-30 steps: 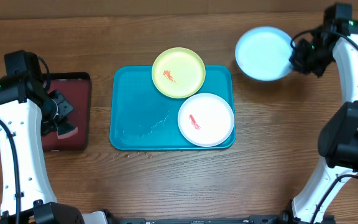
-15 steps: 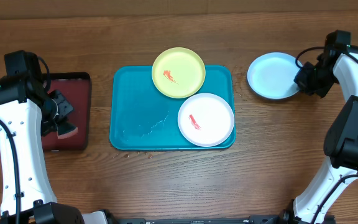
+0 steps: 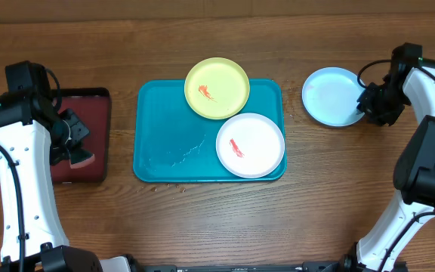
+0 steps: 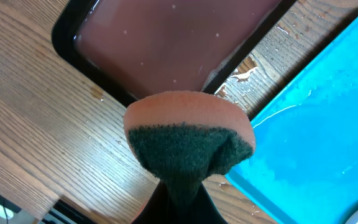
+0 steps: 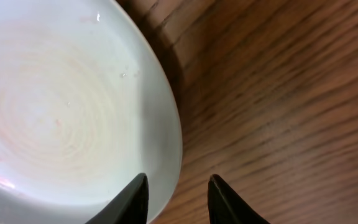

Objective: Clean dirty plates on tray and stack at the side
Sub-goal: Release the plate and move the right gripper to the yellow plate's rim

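Far to the right on the desk (image 3: 338,189), the light blue plate (image 3: 332,97) is lying flat on the wood, apart from the teal tray (image 3: 165,128). The right fingers (image 3: 370,106) are standing parted, straddling its right rim without pinching it. The yellow-green plate (image 3: 217,88) is overhanging the tray's far rim, and the white plate (image 3: 250,144) is sitting in its near right corner; each is carrying a red-orange smear (image 3: 235,147). At the left, the left fingers (image 4: 176,208) are clamping a sponge (image 4: 188,134), green scouring side toward the camera, above the right edge of the dark red tray (image 3: 81,106).
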Robot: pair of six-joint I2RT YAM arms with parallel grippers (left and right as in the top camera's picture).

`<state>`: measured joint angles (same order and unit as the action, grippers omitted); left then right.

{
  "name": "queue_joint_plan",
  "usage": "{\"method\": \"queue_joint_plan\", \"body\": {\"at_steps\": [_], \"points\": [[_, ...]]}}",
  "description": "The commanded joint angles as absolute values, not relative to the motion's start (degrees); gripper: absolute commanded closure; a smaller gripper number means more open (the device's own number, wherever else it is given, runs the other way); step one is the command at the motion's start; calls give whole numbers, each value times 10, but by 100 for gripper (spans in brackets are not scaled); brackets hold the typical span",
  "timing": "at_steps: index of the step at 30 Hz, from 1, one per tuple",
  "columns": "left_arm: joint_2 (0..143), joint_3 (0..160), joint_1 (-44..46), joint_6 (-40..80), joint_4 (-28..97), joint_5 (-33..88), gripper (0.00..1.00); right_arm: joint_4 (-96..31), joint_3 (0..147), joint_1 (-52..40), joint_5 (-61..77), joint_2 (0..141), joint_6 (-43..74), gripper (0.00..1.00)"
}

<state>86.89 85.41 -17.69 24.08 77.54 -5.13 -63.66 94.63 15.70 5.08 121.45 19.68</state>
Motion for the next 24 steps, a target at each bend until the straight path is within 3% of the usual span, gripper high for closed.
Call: {"method": "queue_joint_plan", "body": {"at_steps": [1,4,11,16,24], "points": [[864,852,-180,249,773,-48,96,-668,1021,156,48,1169,200,64],[864,852,-180,249,771,-48,96,-707,1074,146,57,1148,195,61],[865,852,-180,249,764,-48,96,-688,1130,77,176,1110,128,37],[865,852,-180,249,764,-48,96,-618,1113,-2,197,1114,98,34],[865,852,-180,249,764,-44,96,-463,1053,-143,64,1154,46,31]]}}
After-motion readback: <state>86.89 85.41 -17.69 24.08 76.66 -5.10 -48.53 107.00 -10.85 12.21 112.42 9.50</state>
